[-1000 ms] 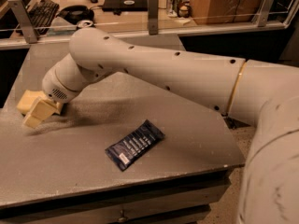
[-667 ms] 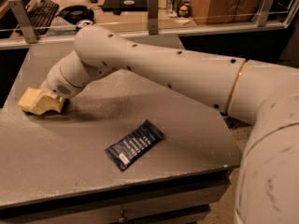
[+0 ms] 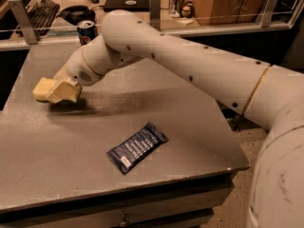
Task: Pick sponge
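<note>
The pale yellow sponge [image 3: 41,89] is at the left of the grey table [image 3: 190,127], held between the pale yellow fingers of my gripper [image 3: 61,92]. The gripper is shut on it and holds it slightly above the table, with a shadow underneath. My white arm reaches in from the right across the back of the table. Most of the sponge's right part is hidden by the fingers.
A dark blue snack wrapper [image 3: 137,147] lies flat near the table's front middle. A soda can [image 3: 86,32] stands at the back left edge. Behind the table is a rail with a desk holding a keyboard [image 3: 40,11] and other items.
The gripper came down over the sponge, closed on it, and has lifted it a little and moved it slightly right.
</note>
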`<state>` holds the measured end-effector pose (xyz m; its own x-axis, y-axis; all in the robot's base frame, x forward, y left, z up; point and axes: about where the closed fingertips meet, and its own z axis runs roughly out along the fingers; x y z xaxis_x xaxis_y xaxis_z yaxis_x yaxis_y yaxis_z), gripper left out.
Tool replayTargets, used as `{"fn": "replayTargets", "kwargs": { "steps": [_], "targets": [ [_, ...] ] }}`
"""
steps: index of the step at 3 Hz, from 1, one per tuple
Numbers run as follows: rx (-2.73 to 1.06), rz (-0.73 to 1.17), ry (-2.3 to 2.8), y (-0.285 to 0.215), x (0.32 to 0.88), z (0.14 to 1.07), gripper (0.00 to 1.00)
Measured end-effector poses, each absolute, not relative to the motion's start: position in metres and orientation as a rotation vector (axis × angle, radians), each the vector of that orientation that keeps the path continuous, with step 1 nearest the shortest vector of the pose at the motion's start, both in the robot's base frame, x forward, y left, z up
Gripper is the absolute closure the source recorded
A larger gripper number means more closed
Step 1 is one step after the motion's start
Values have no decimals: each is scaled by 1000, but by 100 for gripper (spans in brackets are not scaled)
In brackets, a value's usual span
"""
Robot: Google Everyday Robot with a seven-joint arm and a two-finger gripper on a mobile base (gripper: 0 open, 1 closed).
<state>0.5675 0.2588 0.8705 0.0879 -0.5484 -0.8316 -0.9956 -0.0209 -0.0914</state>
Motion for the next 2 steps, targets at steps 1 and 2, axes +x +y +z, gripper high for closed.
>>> {"fn": "replayTargets", "kwargs": {
  "steps": [1,2],
  "targets": [
    [-1631,926,1469,192,577,898,100],
    [-1646,925,1472,198,573,896,100]
  ]
}}
